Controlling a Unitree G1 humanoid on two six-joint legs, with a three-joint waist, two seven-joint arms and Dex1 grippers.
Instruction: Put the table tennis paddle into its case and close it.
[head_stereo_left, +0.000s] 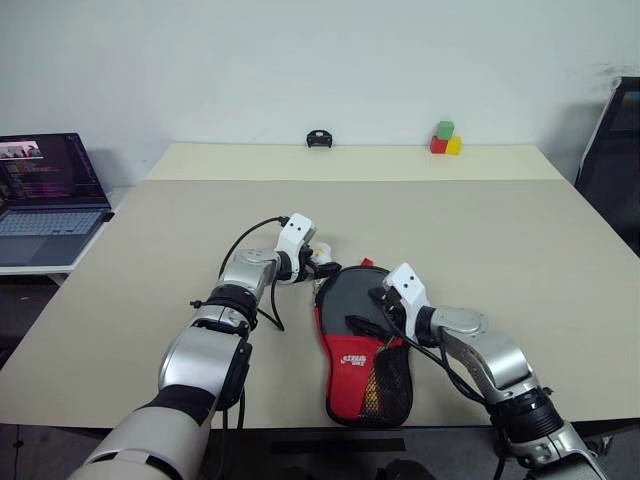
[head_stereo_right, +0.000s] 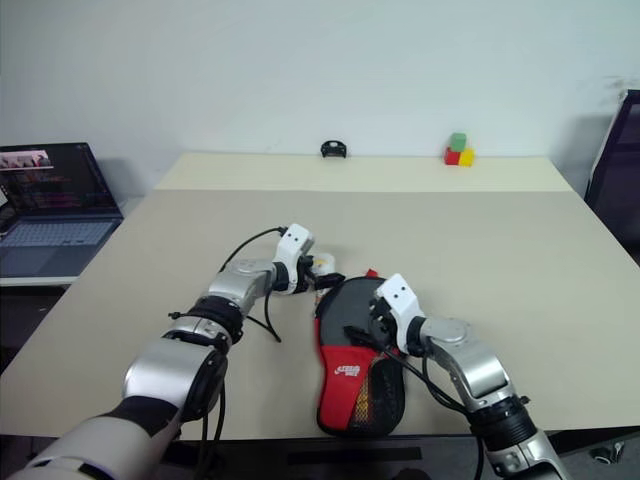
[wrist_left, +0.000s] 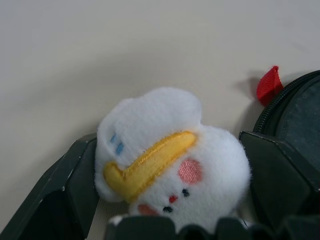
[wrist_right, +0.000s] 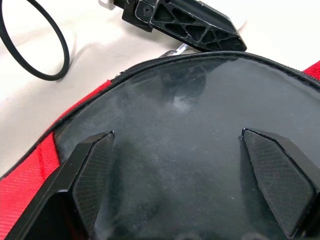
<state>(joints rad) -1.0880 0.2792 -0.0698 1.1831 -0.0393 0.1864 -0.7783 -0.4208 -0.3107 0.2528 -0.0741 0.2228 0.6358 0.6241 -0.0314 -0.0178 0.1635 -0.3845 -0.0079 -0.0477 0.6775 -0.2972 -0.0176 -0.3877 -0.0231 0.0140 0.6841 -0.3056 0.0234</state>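
a robotics test room or lab: a bare beige table (head_stereo_left: 520, 250) against a plain white wall (head_stereo_left: 330, 60), an open laptop (head_stereo_left: 45, 195) on a side desk, coloured toy blocks (head_stereo_left: 445, 139) at the far edge and a black office chair (head_stereo_left: 615, 165).

Case (head_stereo_left: 358, 345) on table (head_stereo_left: 520, 250) near front edge, laptop (head_stereo_left: 45, 195) far left, blocks (head_stereo_left: 445, 139) at back.
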